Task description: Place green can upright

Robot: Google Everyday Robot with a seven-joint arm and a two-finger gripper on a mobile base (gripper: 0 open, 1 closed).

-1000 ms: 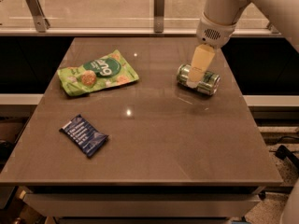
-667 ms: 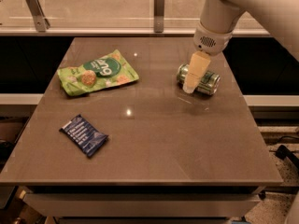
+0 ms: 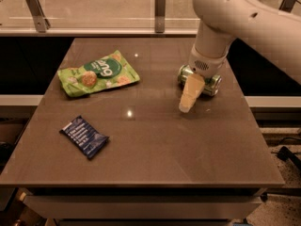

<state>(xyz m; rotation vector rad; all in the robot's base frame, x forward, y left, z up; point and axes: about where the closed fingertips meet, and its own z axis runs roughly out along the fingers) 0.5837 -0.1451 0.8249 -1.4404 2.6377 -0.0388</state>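
Observation:
The green can [image 3: 212,84] lies on its side on the right part of the brown table [image 3: 155,145], its silver ends pointing left and right. Its middle is hidden behind my arm's white wrist. My gripper [image 3: 186,105] reaches down in front of the can, on the near-left side of it, with its cream tip close to the table top. The gripper holds nothing that I can see.
A flat green snack bag [image 3: 98,73] lies at the back left. A dark blue packet [image 3: 84,136] lies at the front left. A glass rail [image 3: 160,6] runs behind the table. The table's right edge is close to the can.
My arm has moved down. The gripper tip has moved from over the can to the table just in front of it. The can still lies on its side.

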